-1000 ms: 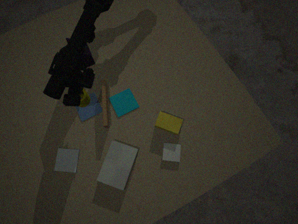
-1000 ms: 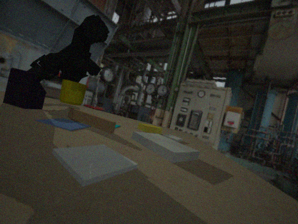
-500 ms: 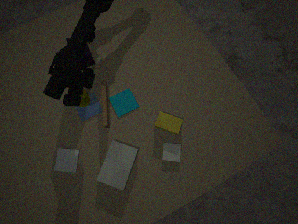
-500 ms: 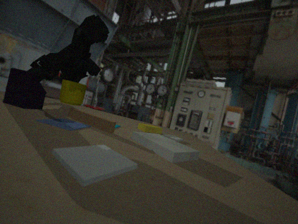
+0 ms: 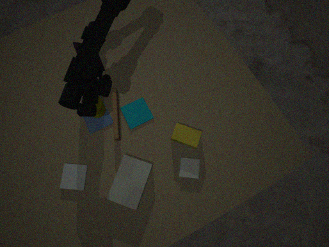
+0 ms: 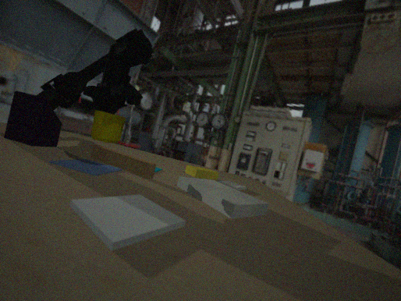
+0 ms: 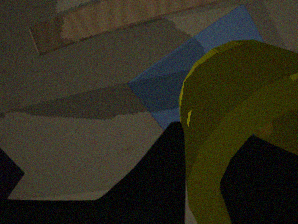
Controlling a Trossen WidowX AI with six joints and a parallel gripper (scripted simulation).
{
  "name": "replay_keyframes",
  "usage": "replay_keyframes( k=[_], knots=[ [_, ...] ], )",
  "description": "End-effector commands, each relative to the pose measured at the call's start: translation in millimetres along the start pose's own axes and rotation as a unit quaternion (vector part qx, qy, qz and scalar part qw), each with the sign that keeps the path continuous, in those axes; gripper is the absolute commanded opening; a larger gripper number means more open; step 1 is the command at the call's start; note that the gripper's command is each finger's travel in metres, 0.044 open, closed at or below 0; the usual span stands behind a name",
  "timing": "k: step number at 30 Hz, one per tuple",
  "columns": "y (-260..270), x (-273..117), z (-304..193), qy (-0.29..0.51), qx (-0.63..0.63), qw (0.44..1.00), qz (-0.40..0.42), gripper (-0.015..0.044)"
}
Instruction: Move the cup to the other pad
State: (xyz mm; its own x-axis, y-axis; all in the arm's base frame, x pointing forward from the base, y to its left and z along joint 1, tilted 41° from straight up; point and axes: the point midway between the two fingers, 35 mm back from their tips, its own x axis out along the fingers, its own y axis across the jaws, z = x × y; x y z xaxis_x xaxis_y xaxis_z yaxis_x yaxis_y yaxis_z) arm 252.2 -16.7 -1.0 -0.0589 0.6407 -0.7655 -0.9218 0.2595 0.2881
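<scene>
The yellow cup (image 5: 100, 109) (image 6: 108, 127) (image 7: 235, 65) is held upright in the air over the blue pad (image 5: 98, 124) (image 6: 86, 167) (image 7: 155, 85). My gripper (image 5: 91, 108) (image 6: 113, 110) (image 7: 193, 130) is shut on the cup's wall, with one finger outside and one inside the rim. The cyan pad (image 5: 137, 113) (image 6: 157, 170) lies across the wooden bar from the blue pad, with nothing on it. I cannot make out the marbles; the cup's inside is dark and partly hidden by the finger.
A wooden bar (image 5: 116, 118) (image 6: 121, 159) (image 7: 125, 17) stands between the two pads. A yellow block (image 5: 186, 135) (image 6: 200, 172) lies beyond the cyan pad. A large pale block (image 5: 130, 182) (image 6: 222, 195) and two smaller pale slabs (image 5: 73, 176) (image 5: 189, 167) lie toward the front.
</scene>
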Motion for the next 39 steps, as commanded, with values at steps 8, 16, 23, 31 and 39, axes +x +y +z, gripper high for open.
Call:
replay_keyframes(
  k=[8,16,23,31,39],
  knots=[
    [3.6,-1.0,26.5,-0.002,0.002,1.000,0.000,0.0000],
    [6.7,-1.2,47.5,-0.002,0.001,1.000,0.000,0.0000],
    [9.6,-1.4,65.6,-0.003,0.001,1.000,0.000,0.0000],
    [13.1,-1.8,86.0,-0.003,0.001,1.000,0.000,0.0000],
    [16.3,-2.6,106.6,-0.004,0.001,1.000,0.000,0.0000]
  ],
)
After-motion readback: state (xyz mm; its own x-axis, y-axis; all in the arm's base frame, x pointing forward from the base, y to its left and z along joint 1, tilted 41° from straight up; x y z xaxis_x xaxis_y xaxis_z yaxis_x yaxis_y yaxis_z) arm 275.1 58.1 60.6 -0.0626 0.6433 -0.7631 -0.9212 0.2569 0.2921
